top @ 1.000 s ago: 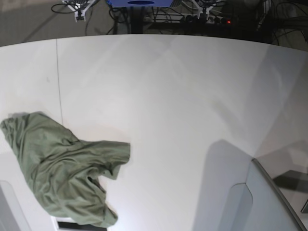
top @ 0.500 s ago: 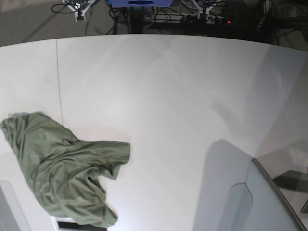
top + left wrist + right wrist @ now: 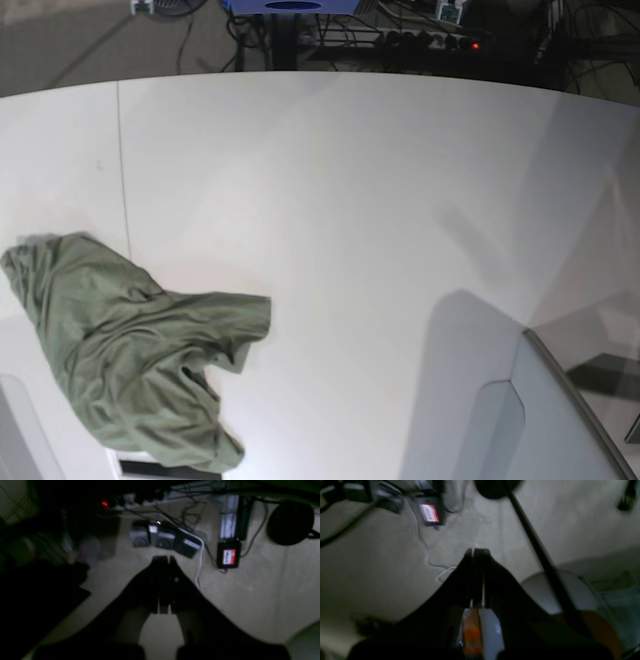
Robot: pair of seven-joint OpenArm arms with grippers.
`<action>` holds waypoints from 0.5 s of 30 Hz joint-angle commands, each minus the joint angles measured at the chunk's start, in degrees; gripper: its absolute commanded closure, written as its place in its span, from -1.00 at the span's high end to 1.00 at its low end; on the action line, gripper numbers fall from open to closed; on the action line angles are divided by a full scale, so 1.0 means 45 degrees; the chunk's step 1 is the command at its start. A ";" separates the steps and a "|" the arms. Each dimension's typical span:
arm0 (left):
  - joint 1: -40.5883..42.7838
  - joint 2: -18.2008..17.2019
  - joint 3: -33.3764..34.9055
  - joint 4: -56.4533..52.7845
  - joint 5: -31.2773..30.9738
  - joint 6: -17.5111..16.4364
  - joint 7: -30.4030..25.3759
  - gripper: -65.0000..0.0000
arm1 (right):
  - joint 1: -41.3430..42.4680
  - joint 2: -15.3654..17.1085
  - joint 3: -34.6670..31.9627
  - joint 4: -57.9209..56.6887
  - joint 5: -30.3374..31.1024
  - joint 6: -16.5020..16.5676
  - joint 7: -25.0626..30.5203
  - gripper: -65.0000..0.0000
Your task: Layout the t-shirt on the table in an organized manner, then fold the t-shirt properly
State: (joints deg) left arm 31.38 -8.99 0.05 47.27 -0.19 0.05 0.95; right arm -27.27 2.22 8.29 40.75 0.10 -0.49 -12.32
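Both arms off table (image 3: 350,180); left gripper (image 3: 163,560), right gripper (image 3: 476,552) closed, empty.

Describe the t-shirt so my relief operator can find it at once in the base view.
Start from the wide white table. In its near left corner lies the t-shirt, a crumpled olive-green heap. It is the only cloth and only green thing there; the grey angled panel sits at near right.

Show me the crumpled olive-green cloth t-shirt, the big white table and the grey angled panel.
Olive-green cloth t-shirt (image 3: 125,355): base view, middle of the crumpled heap.
White table (image 3: 350,200): base view, bare top.
Grey angled panel (image 3: 545,430): base view, flat face.
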 commanded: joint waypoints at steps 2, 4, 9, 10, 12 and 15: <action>0.0676 -0.0023 -0.0022 0.1267 -0.0047 0.0056 -0.0182 -1.00 | -0.0964 0.0083 0.0648 0.2539 0.0027 -0.0018 -0.0985 -0.98; 0.1262 -0.0043 -0.0041 0.2263 -0.0047 0.0056 -0.0182 -1.00 | -0.1824 0.0064 0.0941 0.4707 0.0027 -0.0018 -0.1961 -0.98; 0.2297 -0.0394 -0.0041 0.4217 -0.0047 0.0056 -0.0162 -1.00 | -0.3426 0.0064 0.1019 0.8634 0.0027 -0.0018 -0.3290 -0.98; 0.2415 -0.0473 -0.0041 0.4627 -0.0066 0.0056 -0.0162 -1.00 | -0.3660 0.0064 0.1019 0.9181 0.0027 -0.0018 -0.3388 -0.98; 0.2766 -0.0590 -0.0081 0.5741 -0.0066 0.0056 -0.0162 -1.00 | -0.4051 0.0064 0.1019 1.0392 0.0027 -0.0018 -0.3583 -0.98; 0.3685 -0.0941 -0.0784 0.8183 -0.0066 0.0056 -0.0143 -1.00 | -0.4422 0.0064 0.1038 1.2365 0.0027 -0.0018 -0.4501 -0.98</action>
State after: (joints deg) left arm 46.28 -12.88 -3.20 84.07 -0.45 -0.03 0.19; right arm -46.28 2.20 12.64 95.66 0.47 -0.19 -32.93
